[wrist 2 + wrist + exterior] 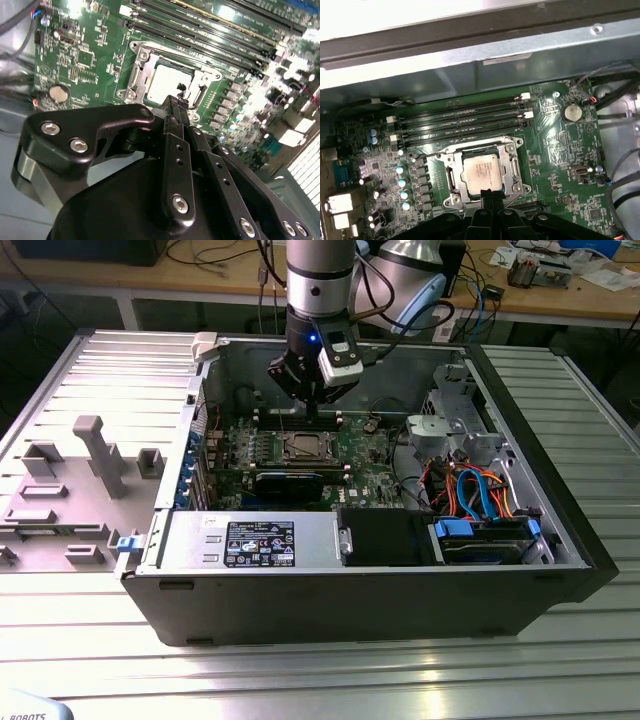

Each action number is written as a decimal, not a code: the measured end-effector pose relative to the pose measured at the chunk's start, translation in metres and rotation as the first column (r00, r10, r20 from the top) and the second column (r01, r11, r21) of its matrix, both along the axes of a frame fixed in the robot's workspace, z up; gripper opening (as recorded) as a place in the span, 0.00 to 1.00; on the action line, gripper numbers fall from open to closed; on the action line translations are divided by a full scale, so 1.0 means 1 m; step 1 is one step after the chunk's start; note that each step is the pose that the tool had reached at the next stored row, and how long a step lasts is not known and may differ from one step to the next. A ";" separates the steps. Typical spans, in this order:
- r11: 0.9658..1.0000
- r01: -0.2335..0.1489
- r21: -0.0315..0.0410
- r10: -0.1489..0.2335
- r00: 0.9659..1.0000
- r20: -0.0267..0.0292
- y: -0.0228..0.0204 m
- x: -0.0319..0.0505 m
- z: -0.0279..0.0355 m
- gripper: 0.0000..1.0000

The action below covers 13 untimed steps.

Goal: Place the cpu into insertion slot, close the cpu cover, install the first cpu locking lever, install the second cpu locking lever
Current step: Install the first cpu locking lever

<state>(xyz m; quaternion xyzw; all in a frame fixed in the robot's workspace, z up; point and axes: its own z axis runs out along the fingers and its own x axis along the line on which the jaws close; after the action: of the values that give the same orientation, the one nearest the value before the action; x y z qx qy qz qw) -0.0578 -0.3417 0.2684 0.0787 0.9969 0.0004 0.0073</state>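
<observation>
The cpu (480,170) lies in the insertion slot (451,186) on the green motherboard, its pale silver top facing up. Around it the silvery cpu cover (508,161) lies flat, framing the chip. My gripper (492,196) hangs just above the slot's edge, its black fingers pressed together and shut, with nothing visible between them. In the second wrist view the gripper (178,101) tips reach the rim of the cover (141,75) beside the cpu (167,82). In the exterior view the gripper (312,406) stands over the slot (303,448) inside the open computer case.
Long black memory slots (465,120) run beside the socket. A coin cell battery (571,112) sits on the board. The case walls (540,440), a silvery power supply (250,540), a drive bay with blue and orange cables (480,490) and a black card (288,483) surround the board.
</observation>
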 end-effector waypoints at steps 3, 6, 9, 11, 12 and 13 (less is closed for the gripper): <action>1.000 -0.001 0.001 0.001 1.000 0.001 0.0001 -0.0006 -0.0001 0.11; 1.000 -0.002 0.001 0.002 1.000 0.001 0.0000 -0.0007 -0.0001 0.11; 1.000 -0.002 0.001 0.002 1.000 0.001 0.0000 -0.0007 -0.0001 0.11; 1.000 -0.003 0.001 0.003 1.000 0.001 0.0001 -0.0007 -0.0001 0.11; 1.000 -0.003 0.001 0.003 1.000 0.001 0.0000 -0.0007 -0.0001 0.11; 1.000 -0.003 0.001 0.003 1.000 0.001 0.0001 -0.0007 -0.0001 0.11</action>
<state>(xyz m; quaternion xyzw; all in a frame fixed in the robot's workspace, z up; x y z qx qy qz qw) -0.0585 -0.3416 0.2683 0.0773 0.9970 0.0008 0.0078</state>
